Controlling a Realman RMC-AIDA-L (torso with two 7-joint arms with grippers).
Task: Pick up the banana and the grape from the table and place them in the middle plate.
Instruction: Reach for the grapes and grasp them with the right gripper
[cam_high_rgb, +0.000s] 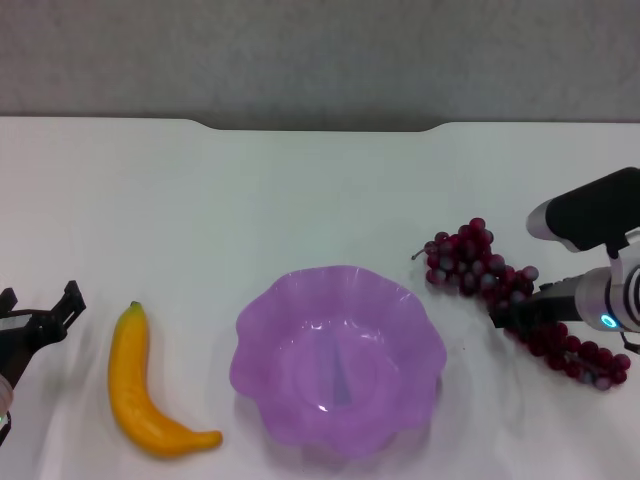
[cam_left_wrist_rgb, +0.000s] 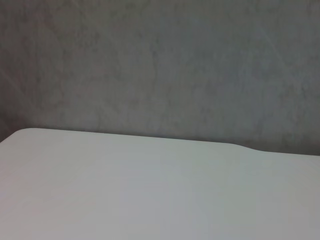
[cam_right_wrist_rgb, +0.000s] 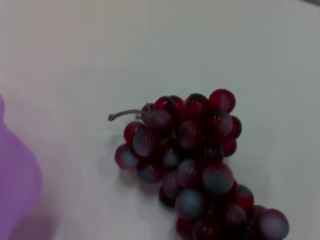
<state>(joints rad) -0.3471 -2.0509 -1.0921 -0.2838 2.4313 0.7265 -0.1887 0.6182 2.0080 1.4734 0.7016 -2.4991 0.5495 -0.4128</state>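
Now your right gripper (cam_high_rgb: 520, 312) sits at the grape (cam_high_rgb: 515, 290) near the table's (cam_high_rgb: 300, 190) right edge (finger spread unclear); next, lift it into the middle plate (cam_high_rgb: 290, 300).

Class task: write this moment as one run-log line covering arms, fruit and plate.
right gripper: on grape bunch, grip unclear | left gripper: open, beside banana | plate: empty | both fruits on table
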